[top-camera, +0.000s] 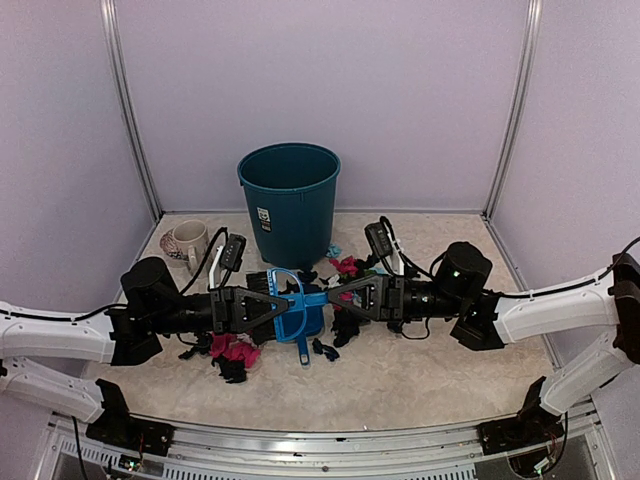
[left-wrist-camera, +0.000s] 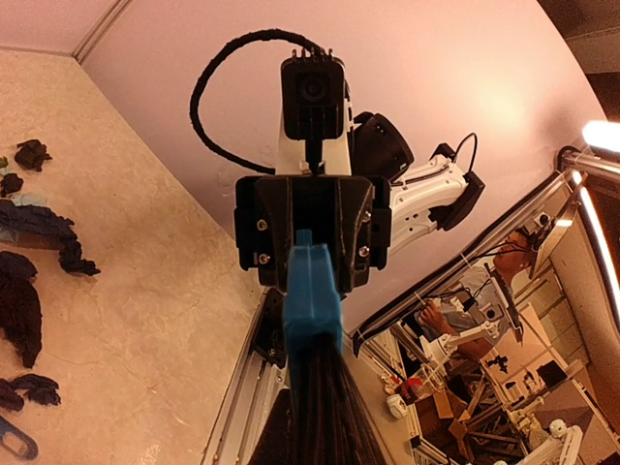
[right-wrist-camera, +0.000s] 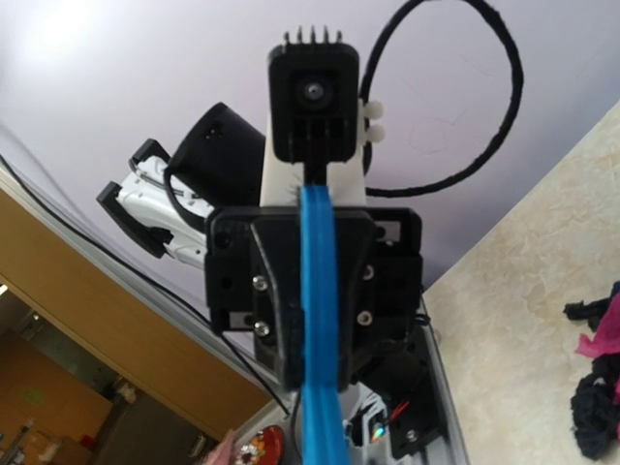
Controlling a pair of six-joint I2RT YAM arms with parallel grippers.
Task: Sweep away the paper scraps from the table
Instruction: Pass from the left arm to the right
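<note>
The paper scraps lie in a loose heap at the middle of the table [top-camera: 420, 380]: pink and black ones [top-camera: 235, 352] under my left arm, pink ones [top-camera: 347, 267] and black ones [top-camera: 346, 326] by my right gripper. My left gripper [top-camera: 272, 305] is shut on the blue hand brush [left-wrist-camera: 312, 310], whose black bristles fan out below the jaws [left-wrist-camera: 312, 262]. My right gripper [top-camera: 340, 294] is closing on the handle of the same brush [top-camera: 298, 322], seen edge-on in the right wrist view [right-wrist-camera: 318, 320]. The two grippers face each other over the heap. Dark scraps [left-wrist-camera: 19, 305] also show in the left wrist view.
A teal bin [top-camera: 290, 200] stands upright behind the heap, near the back wall. A mug [top-camera: 188, 240] beside a patterned dish sits at the back left. Pale lilac walls close in three sides. The metal front rail [top-camera: 320, 445] runs along the near edge.
</note>
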